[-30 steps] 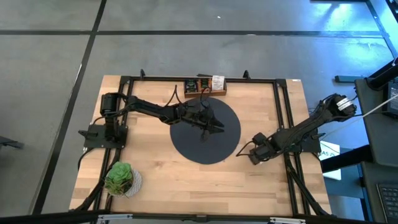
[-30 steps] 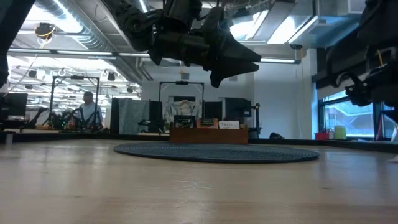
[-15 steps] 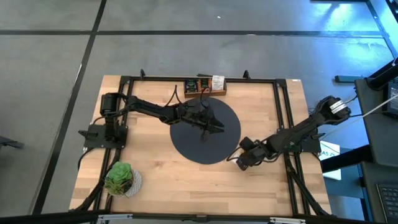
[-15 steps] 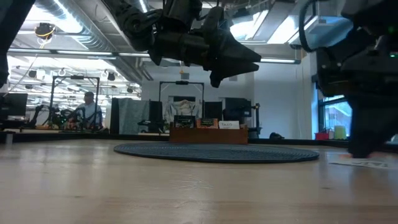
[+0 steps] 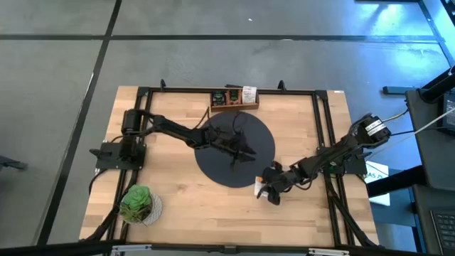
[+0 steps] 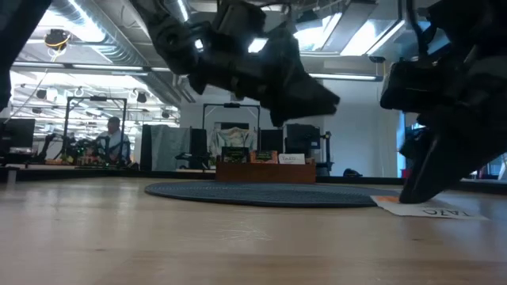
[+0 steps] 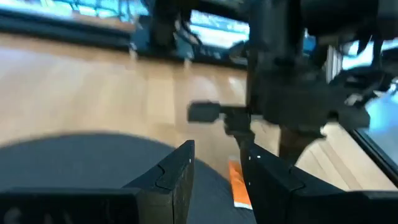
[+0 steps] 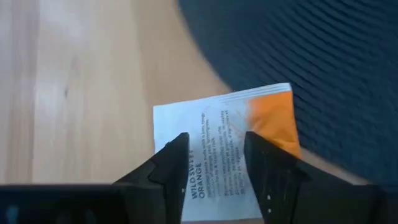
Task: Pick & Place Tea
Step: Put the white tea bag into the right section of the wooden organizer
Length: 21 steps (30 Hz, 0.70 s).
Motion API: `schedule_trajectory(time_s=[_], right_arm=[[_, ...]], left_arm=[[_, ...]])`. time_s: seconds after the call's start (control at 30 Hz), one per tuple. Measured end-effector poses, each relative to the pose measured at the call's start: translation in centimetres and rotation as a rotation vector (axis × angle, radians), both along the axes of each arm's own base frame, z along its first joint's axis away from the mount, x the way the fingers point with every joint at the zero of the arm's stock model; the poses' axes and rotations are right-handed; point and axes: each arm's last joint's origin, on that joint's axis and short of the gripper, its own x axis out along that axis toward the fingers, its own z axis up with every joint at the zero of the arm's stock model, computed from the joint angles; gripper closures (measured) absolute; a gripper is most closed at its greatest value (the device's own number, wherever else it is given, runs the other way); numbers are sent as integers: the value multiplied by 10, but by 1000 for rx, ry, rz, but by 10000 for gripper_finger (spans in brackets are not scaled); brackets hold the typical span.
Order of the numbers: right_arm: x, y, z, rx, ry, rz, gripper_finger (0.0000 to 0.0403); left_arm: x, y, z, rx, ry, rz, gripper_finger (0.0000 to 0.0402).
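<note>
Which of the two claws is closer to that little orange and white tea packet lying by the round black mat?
The right gripper is nearer, directly over the orange and white tea packet at the round black mat's edge. The left gripper hangs farther off, above the mat.

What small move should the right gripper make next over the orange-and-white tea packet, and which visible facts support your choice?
Probably a short descent, then closing. The right gripper hangs open right over the tea packet, which lies flat at the edge of the black mat, not yet held. The left gripper waits open above the mat.
</note>
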Motion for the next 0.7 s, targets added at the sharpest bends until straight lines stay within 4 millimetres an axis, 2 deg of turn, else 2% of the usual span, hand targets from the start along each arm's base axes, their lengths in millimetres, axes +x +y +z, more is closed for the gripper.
schedule_trajectory(time_s=[0.13, 0.3, 0.47, 0.6, 0.7], right_arm=[[4, 3, -4, -123, -49, 221, 246], [6, 6, -6, -206, -93, 491, 246], [6, 9, -8, -307, -141, 779, 246], [7, 10, -7, -455, -217, 1033, 246], [11, 13, -4, -513, -274, 1091, 246]], left_arm=[[3, -11, -21, -19, 60, -23, 274], [4, -28, -33, -20, 98, -63, 274], [4, -42, -32, 12, 89, -107, 274], [4, -47, -31, 40, 69, -127, 274], [4, -48, -31, 57, 64, -139, 274]])
